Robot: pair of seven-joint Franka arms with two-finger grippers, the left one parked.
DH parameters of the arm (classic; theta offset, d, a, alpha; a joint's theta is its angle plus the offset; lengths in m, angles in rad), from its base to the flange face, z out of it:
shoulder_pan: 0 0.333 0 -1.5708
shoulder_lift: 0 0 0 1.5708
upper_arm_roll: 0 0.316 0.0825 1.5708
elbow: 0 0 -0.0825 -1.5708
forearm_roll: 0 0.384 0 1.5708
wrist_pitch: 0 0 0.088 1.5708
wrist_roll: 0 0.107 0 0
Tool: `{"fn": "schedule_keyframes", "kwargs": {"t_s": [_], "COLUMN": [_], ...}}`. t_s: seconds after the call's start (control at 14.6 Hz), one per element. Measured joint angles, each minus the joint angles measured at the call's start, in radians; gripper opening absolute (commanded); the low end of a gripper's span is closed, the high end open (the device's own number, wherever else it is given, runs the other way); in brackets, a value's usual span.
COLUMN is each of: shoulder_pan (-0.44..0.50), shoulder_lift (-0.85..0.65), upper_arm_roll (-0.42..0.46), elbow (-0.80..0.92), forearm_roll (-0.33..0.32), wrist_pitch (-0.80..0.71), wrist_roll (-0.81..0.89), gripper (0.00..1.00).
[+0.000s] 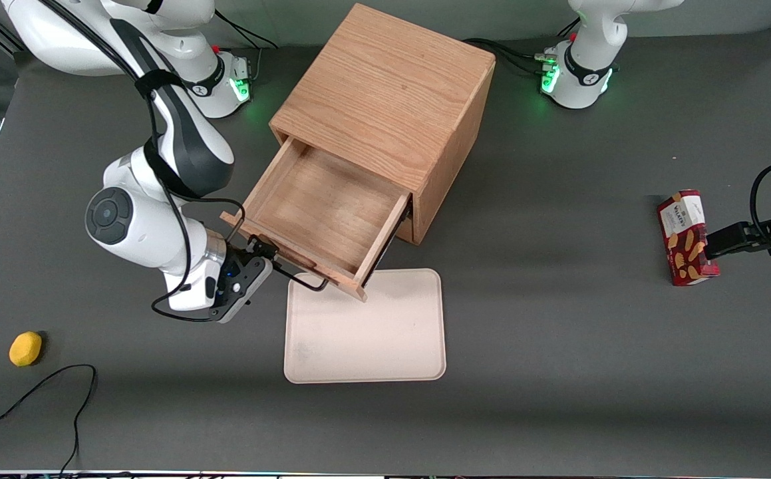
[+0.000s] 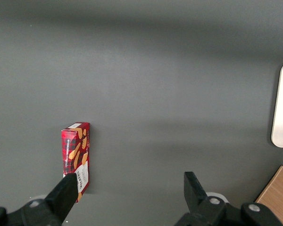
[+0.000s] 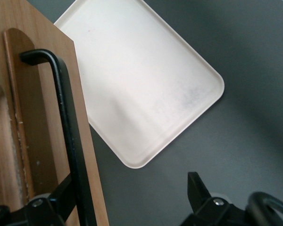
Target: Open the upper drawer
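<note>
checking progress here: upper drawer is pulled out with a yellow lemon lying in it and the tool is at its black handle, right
Not quite. The upper drawer is pulled out and the tool is at its black handle, but the front view shows the drawer empty. The yellow lemon-like object lies on the table, toward the working arm's end and nearer the front camera than the cabinet.

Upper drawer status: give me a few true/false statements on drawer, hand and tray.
1. The upper drawer is pulled out of the cabinet. True.
2. The drawer holds a red box. False: it is empty; the red box lies on the table toward the parked arm's end.
3. The hand is at the drawer's black handle, fingers apart. True.
4. The tray carries a yellow object. False: the tray is bare; the yellow object lies on the table.
</note>
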Motion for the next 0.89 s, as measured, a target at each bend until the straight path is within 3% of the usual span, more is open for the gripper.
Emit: {"fn": "schedule_keyframes", "kwargs": {"t_s": [0.34, 0.68, 0.89], "shoulder_pan": [-0.008, -0.033, -0.052], "shoulder_lift": [-0.001, -0.088, -0.204], "upper_arm_roll": [-0.02, -0.096, -0.12], "elbow": [0.022, 0.061, 0.061], "forearm_roll": [0.0, 0.035, 0.046], "wrist_pitch": [0.011, 0.051, -0.066], "wrist_roll": [0.0, 0.0, 0.055], "gripper": [1.0, 1.0, 1.0]}}
